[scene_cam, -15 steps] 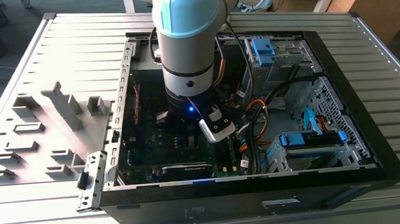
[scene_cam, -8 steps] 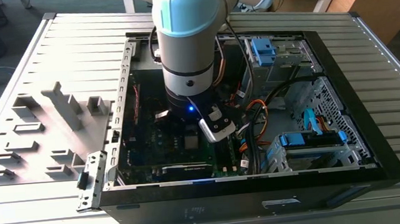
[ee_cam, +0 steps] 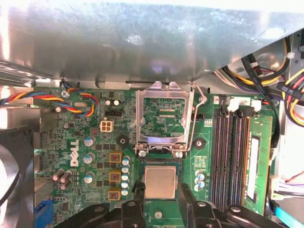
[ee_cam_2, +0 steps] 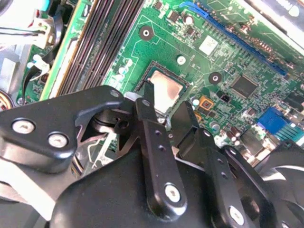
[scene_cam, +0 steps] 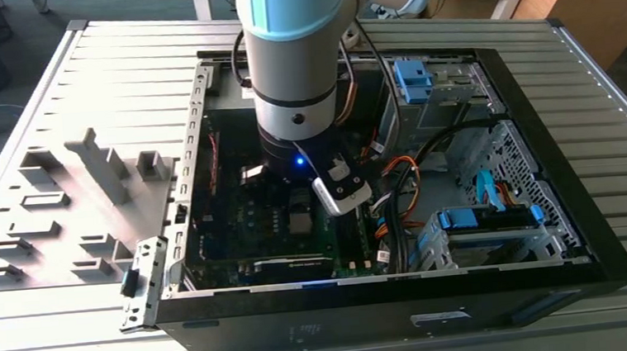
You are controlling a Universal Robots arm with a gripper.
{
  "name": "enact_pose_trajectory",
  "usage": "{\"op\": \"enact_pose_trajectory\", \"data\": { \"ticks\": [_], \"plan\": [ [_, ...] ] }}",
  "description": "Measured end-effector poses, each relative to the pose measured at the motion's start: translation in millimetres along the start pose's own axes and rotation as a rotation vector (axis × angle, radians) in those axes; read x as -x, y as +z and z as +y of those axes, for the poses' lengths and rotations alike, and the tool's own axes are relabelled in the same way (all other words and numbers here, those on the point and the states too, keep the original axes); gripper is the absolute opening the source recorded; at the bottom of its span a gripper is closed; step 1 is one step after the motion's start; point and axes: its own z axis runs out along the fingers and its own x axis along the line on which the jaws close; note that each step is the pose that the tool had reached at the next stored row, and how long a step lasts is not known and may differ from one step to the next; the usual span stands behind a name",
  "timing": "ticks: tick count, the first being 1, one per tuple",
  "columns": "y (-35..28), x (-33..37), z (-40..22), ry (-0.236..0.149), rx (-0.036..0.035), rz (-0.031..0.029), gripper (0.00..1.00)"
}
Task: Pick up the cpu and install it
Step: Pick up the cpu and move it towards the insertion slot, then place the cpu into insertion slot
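Fingers (ee_cam: pixel 138 192) narrowly parted and gripping nothing, my gripper (ee_cam: pixel 160 185) straddles the cpu (ee_cam: pixel 160 182), which lies flat in its socket (ee_cam: pixel 160 163). That is eight o'clock from the case (scene_cam: pixel 388 298) middle in the exterior view. The retention frame (ee_cam: pixel 164 116) is flipped up for access.

The arm (scene_cam: pixel 295 61) reaches straight down, its gripper (ee_cam: pixel 160 189) pointing downward with fingers (ee_cam: pixel 137 194) spread apart.

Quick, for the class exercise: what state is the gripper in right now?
Gripper: open, holding nothing; the cpu lies seated in the socket between its spread fingers.
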Motion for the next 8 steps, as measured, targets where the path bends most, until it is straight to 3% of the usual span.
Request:
{"op": "enact_pose_trajectory", "data": {
  "ticks": [8],
  "plan": [
    [-0.5,0.0,-0.1,0.0,-0.0001,0.0001,0.42]
  ]
}}
